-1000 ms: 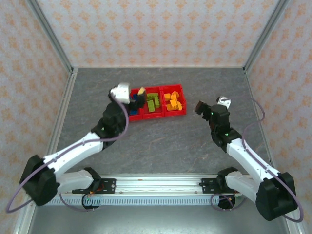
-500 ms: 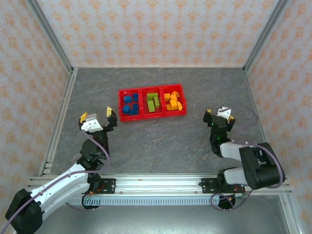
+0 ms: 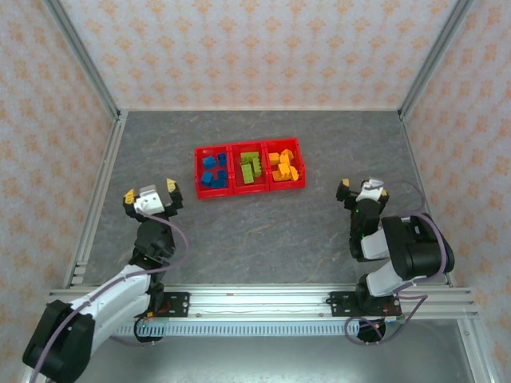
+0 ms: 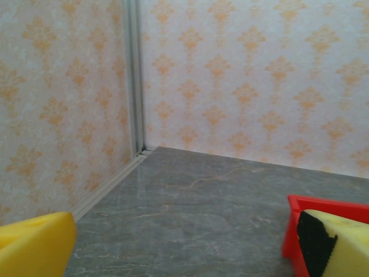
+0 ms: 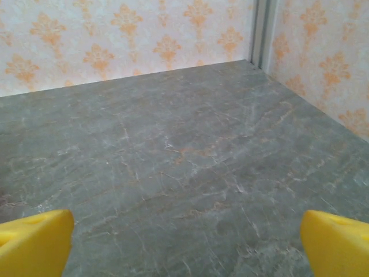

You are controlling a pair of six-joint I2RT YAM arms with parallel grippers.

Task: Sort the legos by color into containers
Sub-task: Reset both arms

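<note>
Blue legos (image 3: 212, 171), green legos (image 3: 251, 167) and orange legos (image 3: 283, 166) lie sorted in three joined red containers (image 3: 232, 169).

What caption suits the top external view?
Blue, green and orange plastic bricks sorted by colour in three joined red plastic bins; left fingers and right fingers open, empty, away from them.

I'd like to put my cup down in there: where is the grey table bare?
The table is bare in front of the tray, between left gripper and right gripper, behind the tray up to the back wall, and either side of it. Crowded: inside the tray, filled with legos.
</note>
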